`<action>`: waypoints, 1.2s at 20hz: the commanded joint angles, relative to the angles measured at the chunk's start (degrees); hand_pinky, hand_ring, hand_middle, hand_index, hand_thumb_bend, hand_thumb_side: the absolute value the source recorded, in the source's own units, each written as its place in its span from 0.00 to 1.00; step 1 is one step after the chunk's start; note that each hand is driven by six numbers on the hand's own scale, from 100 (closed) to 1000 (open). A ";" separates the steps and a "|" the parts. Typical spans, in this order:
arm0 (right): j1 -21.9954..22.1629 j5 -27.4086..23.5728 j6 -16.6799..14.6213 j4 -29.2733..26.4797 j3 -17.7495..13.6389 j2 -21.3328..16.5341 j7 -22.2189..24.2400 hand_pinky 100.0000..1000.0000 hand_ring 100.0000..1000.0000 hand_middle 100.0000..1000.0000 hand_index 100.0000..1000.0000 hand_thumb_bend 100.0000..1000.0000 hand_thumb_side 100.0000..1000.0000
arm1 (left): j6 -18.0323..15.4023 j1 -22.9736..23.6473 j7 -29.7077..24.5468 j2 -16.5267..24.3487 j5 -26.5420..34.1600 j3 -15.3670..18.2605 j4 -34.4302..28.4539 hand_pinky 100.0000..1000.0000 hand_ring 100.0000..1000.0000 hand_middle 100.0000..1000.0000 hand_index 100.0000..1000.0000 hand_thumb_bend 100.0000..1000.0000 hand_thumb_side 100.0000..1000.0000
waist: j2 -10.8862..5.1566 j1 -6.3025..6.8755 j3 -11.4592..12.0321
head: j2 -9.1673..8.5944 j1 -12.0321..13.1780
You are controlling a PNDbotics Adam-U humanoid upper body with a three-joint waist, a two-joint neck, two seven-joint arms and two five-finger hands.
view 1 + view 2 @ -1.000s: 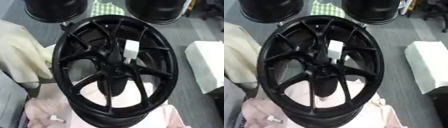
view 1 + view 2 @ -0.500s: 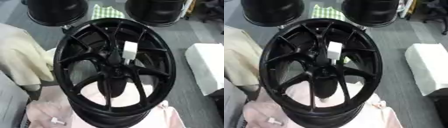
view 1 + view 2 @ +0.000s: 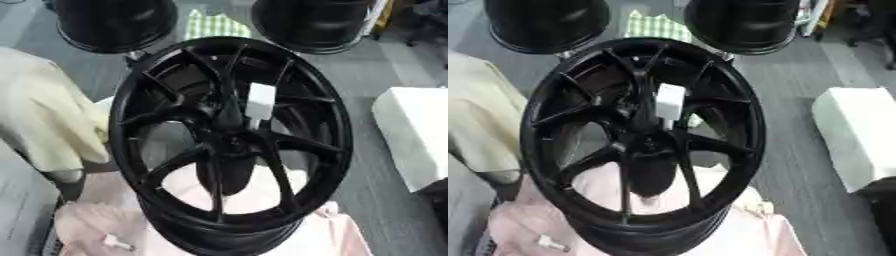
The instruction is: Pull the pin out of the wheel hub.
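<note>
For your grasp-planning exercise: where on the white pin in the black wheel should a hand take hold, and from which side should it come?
Probably pinch the white pin by its broad blocky upper end, coming from the camera side. That end stands clear of the wheel hub and spokes; its thin lower end goes in near the hub.

Black multi-spoke wheel hub (image 3: pixel 229 145) fills frame centre, face tilted up toward camera, lower rim at bottom. White blocky pin (image 3: pixel 260 101) sits just above hub centre, upright betw. spokes.

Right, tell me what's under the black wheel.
The wheel sits on pink cloth, visible through the spokes and around its lower edge. Whatever the cloth covers is hidden.
</note>
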 commanded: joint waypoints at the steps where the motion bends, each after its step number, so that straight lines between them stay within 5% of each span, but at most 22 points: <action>1: -0.96 3.38 0.95 1.14 -0.73 4.38 -0.14 0.74 0.69 0.72 0.76 0.43 0.45 | -0.02 0.21 0.54 1.11 -0.52 1.15 -0.30 0.46 0.58 0.49 0.60 0.05 0.74 | -1.39 0.09 -0.44 | 0.31 1.45; 8: 0.58 11.09 0.87 1.03 0.22 10.24 -0.17 0.74 0.69 0.72 0.76 0.43 0.46 | 0.18 1.49 0.90 1.00 -0.52 1.64 -0.03 0.46 0.58 0.49 0.60 0.05 0.75 | -1.77 -0.29 -1.26 | 0.31 3.54; 14: 3.22 16.99 1.73 -2.50 0.88 10.45 -2.58 0.74 0.68 0.72 0.77 0.43 0.47 | 0.15 2.20 1.13 1.25 -0.91 1.94 0.08 0.46 0.58 0.49 0.60 0.04 0.76 | -1.68 -0.55 -1.46 | 0.31 5.45; 24: 6.47 19.62 4.17 -6.41 1.09 8.06 -3.19 0.72 0.66 0.65 0.78 0.44 0.52 | 0.20 2.78 1.44 1.85 -1.41 2.33 0.09 0.45 0.58 0.49 0.60 0.04 0.76 | -1.08 -1.46 -1.81 | 0.31 7.30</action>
